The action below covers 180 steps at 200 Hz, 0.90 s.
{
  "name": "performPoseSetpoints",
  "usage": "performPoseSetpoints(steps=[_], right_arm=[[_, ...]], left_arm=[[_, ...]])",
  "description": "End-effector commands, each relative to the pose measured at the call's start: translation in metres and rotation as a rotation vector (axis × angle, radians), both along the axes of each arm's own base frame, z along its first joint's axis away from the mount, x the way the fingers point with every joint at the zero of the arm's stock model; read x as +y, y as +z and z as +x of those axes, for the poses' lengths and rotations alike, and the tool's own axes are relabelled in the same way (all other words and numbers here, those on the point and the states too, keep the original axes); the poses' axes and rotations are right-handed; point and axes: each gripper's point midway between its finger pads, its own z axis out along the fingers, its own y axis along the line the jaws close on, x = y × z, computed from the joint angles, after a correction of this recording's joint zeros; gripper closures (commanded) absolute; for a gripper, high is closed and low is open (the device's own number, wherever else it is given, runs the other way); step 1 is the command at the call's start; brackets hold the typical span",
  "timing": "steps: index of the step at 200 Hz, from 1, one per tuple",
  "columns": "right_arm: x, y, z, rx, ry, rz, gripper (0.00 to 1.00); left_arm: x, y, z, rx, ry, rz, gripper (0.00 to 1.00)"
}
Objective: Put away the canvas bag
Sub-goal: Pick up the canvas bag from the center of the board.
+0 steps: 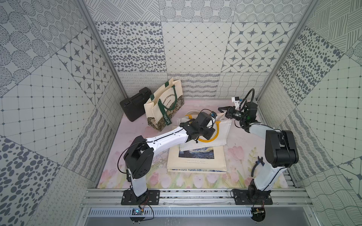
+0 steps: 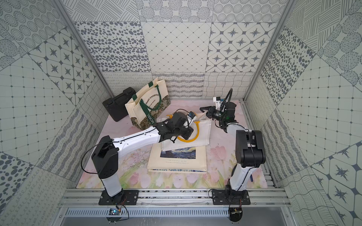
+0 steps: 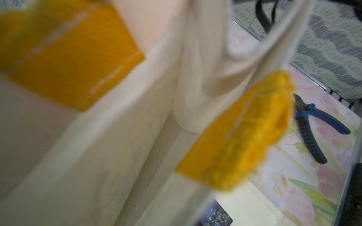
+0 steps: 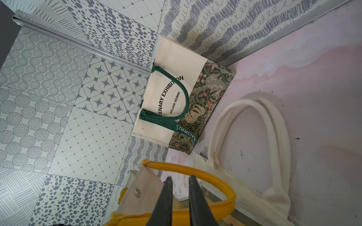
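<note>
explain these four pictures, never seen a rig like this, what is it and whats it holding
The left arm and right arm are robots bolted to a rail. Two pictures look down from two overhead cameras; the others come from a camera on each wrist. On the floral mat are a black case, a standing William Morris tote, a Starry Night bag, a yellow-handled canvas bag atop it, and blue pliers. The left tool, hidden, is shut and seems to pinch that bag's cloth. The right tool sits nearly shut at its yellow handle; a grip is unclear.
</note>
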Motion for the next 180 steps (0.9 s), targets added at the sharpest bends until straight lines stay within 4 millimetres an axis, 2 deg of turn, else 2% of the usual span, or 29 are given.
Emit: performPoseSetpoints(steps=[1,27,61,96,106,111,124,134,146,160,180], right_arm=[[0.009,0.037,-0.027,-0.094,0.049,0.015,0.82],[0.014,0.057,-0.056,-0.116,0.080,0.005,0.82],[0.031,0.081,-0.103,-0.137,0.155,-0.045,0.81],[0.045,0.078,-0.137,-0.100,0.196,-0.047,0.80],[0.043,0.075,-0.141,-0.117,0.182,-0.059,0.79],[0.041,0.075,-0.141,-0.137,0.167,-0.074,0.75],[0.030,0.071,-0.137,-0.188,0.090,-0.159,0.50],[0.020,0.069,-0.132,-0.237,0.022,-0.240,0.41],[0.009,0.070,-0.127,-0.330,-0.062,-0.321,0.36],[-0.001,0.078,-0.125,-0.439,-0.146,-0.356,0.35],[-0.010,0.084,-0.126,-0.498,-0.222,-0.367,0.32]], left_arm=[[0.028,0.015,0.026,-0.057,0.093,-0.002,0.99],[0.038,0.022,0.030,-0.078,0.105,0.002,0.98],[0.037,0.030,0.031,-0.091,0.097,-0.015,0.98],[0.035,0.041,0.034,-0.109,0.098,-0.035,0.98],[0.035,0.042,0.033,-0.106,0.094,-0.037,0.98],[0.035,0.042,0.032,-0.105,0.094,-0.037,0.98],[0.036,0.042,0.028,-0.093,0.093,-0.043,0.98],[0.038,0.042,0.024,-0.083,0.092,-0.052,0.98],[0.041,0.043,0.019,-0.076,0.094,-0.062,0.98],[0.044,0.045,0.012,-0.079,0.092,-0.063,0.97],[0.048,0.054,0.003,-0.096,0.068,-0.059,0.93]])
